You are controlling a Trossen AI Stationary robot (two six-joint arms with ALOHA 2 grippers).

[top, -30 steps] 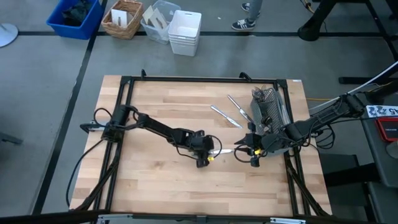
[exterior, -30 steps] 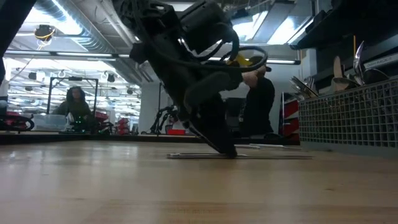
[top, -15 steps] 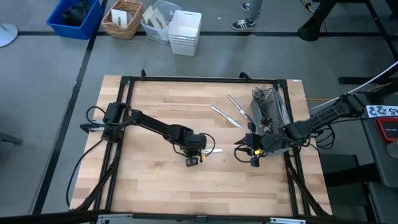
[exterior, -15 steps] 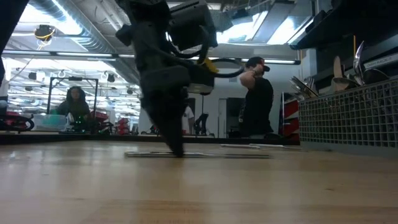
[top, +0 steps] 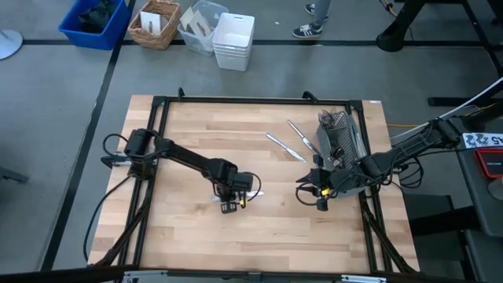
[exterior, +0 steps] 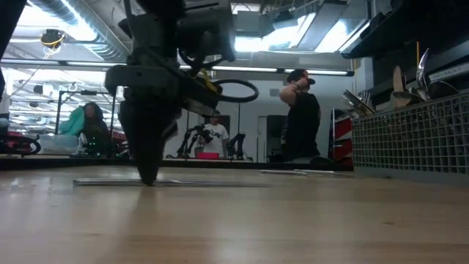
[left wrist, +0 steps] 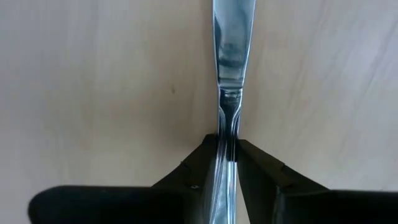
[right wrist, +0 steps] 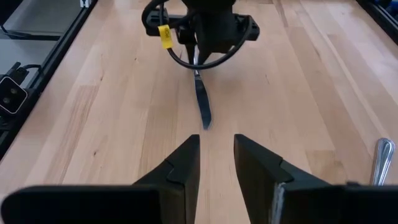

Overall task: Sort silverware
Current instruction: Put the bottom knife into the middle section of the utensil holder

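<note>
Mid-table: left gripper [left wrist: 227, 163] clenched on knife [left wrist: 231, 56] handle, blade pointing toward idle, parted right gripper [right wrist: 216, 163].

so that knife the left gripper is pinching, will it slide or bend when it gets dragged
The knife looks like polished metal lying flat on the wooden table, so it probably slides easily. It is likely stiff. Pinched by its narrow handle in the left gripper, it may pivot.

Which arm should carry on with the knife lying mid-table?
Left. Its end effector is already clamped on the knife handle; the right end effector sits open, apart from the blade.
</note>
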